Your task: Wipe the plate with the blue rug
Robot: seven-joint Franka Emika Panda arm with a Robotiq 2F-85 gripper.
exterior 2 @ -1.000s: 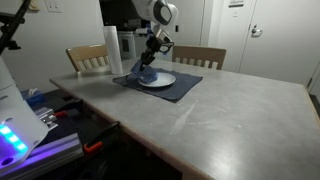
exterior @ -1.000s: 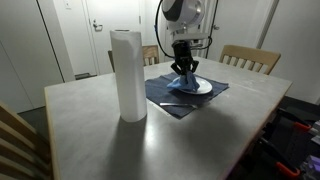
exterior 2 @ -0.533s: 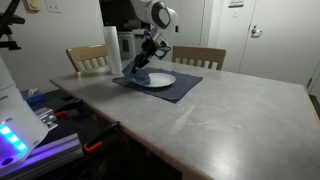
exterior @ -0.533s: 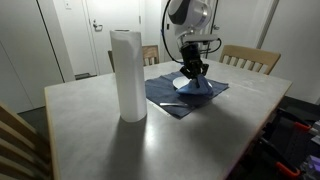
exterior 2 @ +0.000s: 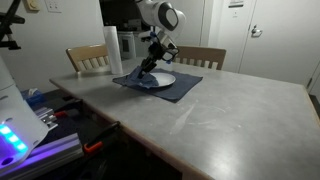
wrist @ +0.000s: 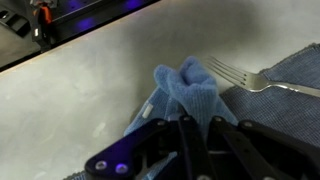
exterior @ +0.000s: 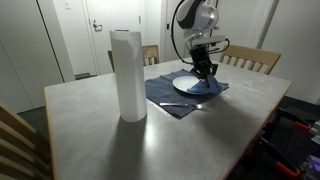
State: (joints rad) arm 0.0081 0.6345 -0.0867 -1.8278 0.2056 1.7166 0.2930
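No readable text, brand or number is showing in any view. A small white sign (exterior 2: 237,3) is hanging high on the far wall (exterior 2: 228,30); its lettering is coming through too small to read.

A gray table (exterior: 100,140) fills a white-walled room, 2 wooden chairs (exterior 2: 205,55) and closed white doors (exterior: 98,35) behind it.

You have the blue cloth (wrist: 190,88) pinched in your gripper (wrist: 198,122), a soft crumpled wad bunching out just past the fingertips. The plate (exterior: 187,86), round, white and shallow, lies flat just below your gripper, which is over its rim.
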